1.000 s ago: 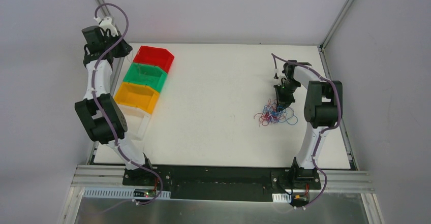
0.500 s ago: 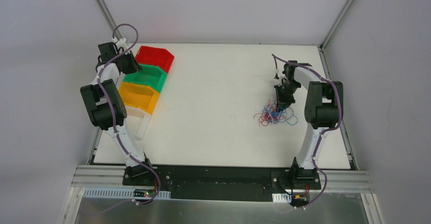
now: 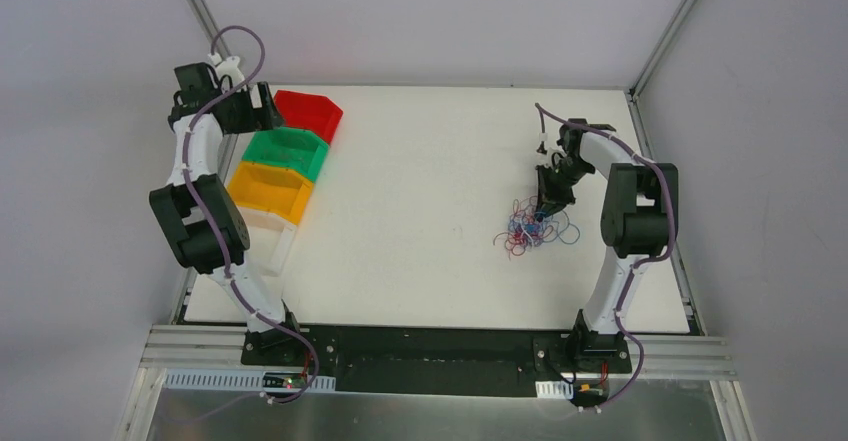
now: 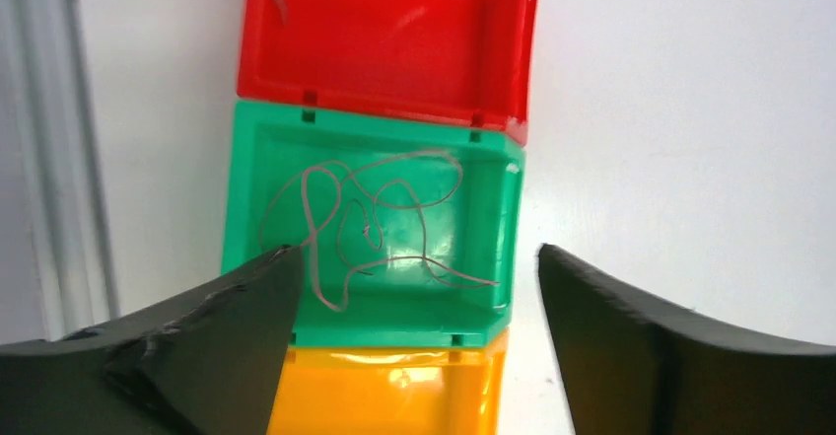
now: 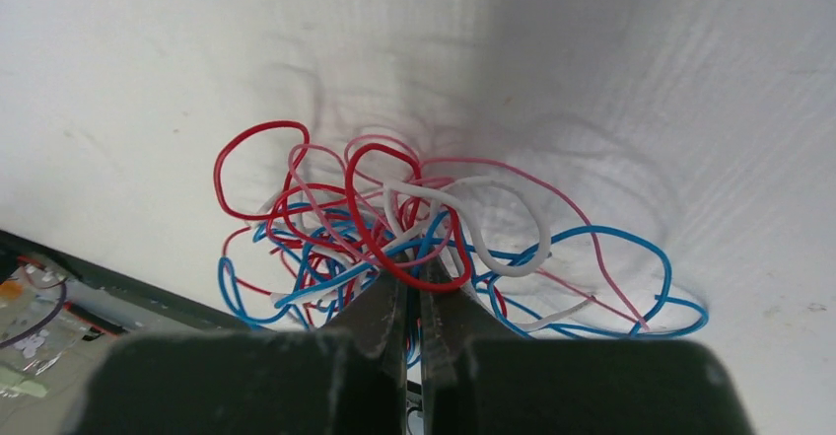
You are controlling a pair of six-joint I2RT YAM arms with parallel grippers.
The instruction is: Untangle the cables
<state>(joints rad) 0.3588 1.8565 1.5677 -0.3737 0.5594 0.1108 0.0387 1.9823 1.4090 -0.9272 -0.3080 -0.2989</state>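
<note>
Seen from above, the cables point(image 3: 535, 229) are a small red, blue and white knot near the counter's point(image 3: 420, 161) right edge, and single strands cannot be told apart. The right wrist view shows the right fingers point(image 5: 386, 309) pressed together on strands at the knot's near side; which strand is pinched is hidden. The right arm bends steeply down over the knot. The left arm reaches toward the far-left corner, its left fingers point(image 4: 222, 331) wide apart above the green bin point(image 4: 384, 124). Only the left wrist view shows the pale strand point(image 4: 380, 223) lying inside.
</note>
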